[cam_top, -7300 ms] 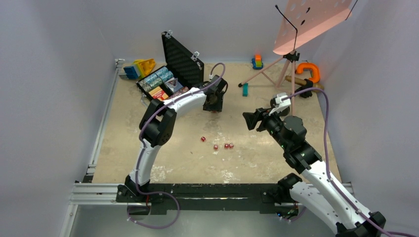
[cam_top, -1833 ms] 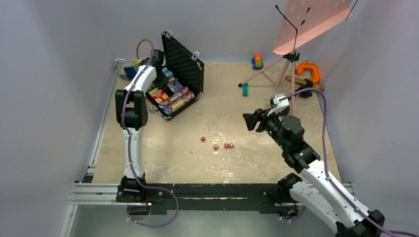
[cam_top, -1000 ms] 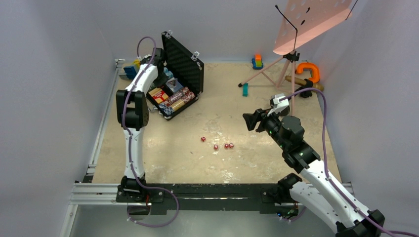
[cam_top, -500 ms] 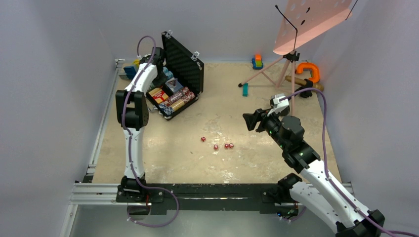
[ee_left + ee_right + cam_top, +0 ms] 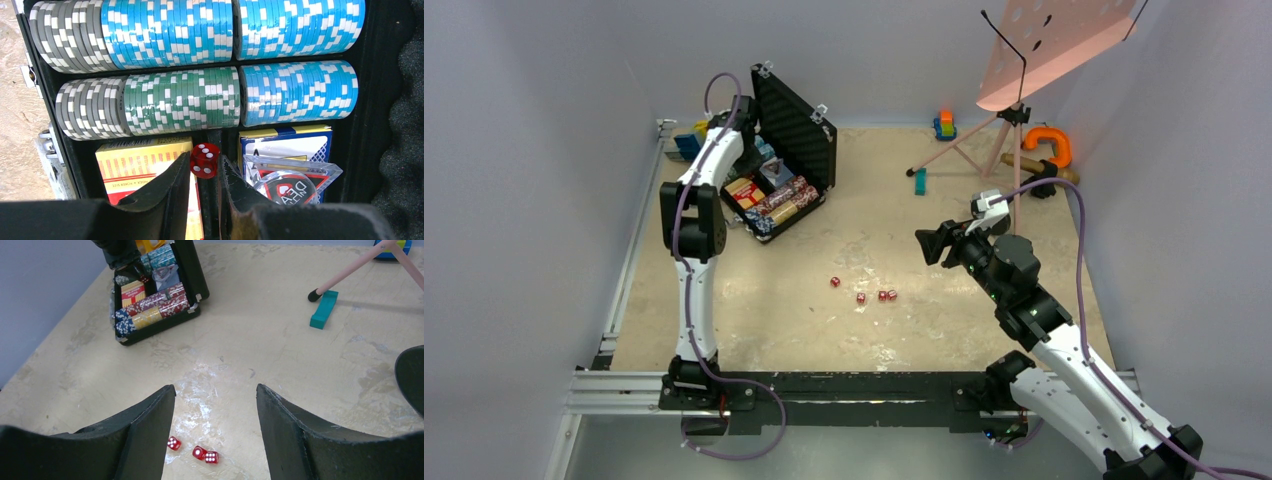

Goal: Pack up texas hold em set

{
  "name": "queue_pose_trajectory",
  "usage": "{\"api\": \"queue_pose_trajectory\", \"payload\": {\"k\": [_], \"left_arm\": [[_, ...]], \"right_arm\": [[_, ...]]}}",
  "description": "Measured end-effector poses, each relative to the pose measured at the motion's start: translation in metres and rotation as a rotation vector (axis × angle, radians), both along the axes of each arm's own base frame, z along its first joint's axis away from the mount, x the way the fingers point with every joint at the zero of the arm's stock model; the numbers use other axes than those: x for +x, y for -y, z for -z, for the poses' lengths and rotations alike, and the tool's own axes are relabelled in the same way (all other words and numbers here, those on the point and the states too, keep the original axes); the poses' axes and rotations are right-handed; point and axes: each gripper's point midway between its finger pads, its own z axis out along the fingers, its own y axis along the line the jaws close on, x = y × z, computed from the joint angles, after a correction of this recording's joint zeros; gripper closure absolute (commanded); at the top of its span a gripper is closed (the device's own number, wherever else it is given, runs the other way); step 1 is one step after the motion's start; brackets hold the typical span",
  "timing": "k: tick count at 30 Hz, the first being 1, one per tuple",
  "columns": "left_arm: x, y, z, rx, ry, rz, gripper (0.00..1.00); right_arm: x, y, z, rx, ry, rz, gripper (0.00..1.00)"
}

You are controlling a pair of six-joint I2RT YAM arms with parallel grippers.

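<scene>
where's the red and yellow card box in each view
Top external: card box, far left, inside the open briefcase.
Left wrist: card box, bottom left, below the green chips, left of the red die.
Right wrist: card box, top left, inside the briefcase.
Shared landmark: the black briefcase itself.

overhead wide, left wrist close, briefcase (image 5: 794, 125) shared
</scene>
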Motion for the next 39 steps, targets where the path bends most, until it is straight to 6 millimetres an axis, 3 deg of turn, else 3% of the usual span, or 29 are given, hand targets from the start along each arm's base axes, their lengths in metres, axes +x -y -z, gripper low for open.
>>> {"api": "queue_pose_trajectory", "payload": {"k": [24, 39], "left_arm": [[0.013, 0.004, 0.001, -0.016, 0.028, 0.072, 1.00], [0.009, 0.002, 0.004, -0.015, 0.018, 0.044, 1.00]], "right_arm": [[0.000, 0.000, 0.000, 0.000, 0.000, -0.001, 0.35], [0.000, 0.000, 0.000, 0.000, 0.000, -0.001, 0.35]]}}
